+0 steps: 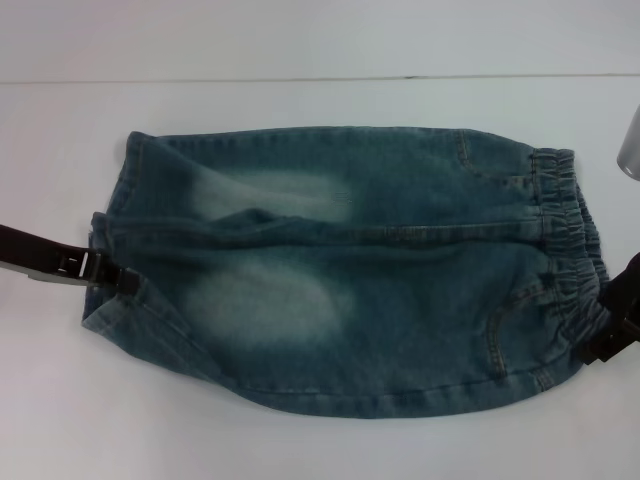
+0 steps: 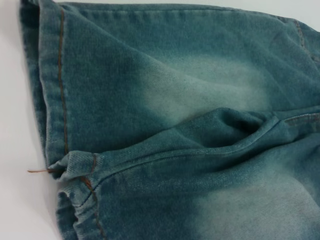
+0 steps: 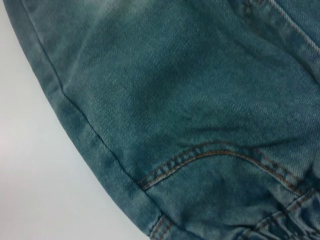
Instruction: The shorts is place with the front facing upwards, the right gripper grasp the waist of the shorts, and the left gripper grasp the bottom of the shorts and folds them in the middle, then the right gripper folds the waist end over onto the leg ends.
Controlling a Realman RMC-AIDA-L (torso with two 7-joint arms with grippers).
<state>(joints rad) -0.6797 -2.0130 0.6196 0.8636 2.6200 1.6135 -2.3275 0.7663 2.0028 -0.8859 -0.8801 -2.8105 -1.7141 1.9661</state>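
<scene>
The denim shorts [image 1: 350, 270] lie flat on the white table, front up. The ruched waist of the shorts [image 1: 565, 235] is on the right, and the bottom of the shorts, the two hemmed leg ends [image 1: 112, 200], is on the left. My left gripper [image 1: 118, 276] holds the hem of the near leg. Its wrist view shows that hem [image 2: 52, 100] and the gap between the legs [image 2: 60, 172]. My right gripper [image 1: 603, 343] is against the near corner of the waist. Its wrist view shows the gathered band [image 3: 280, 227] and a curved pocket seam [image 3: 210, 150].
Bare white table [image 1: 300, 445] surrounds the shorts on every side. A grey cylindrical part [image 1: 630, 140] pokes in at the right edge, beyond the waist. The table's far edge [image 1: 300, 79] runs across behind the shorts.
</scene>
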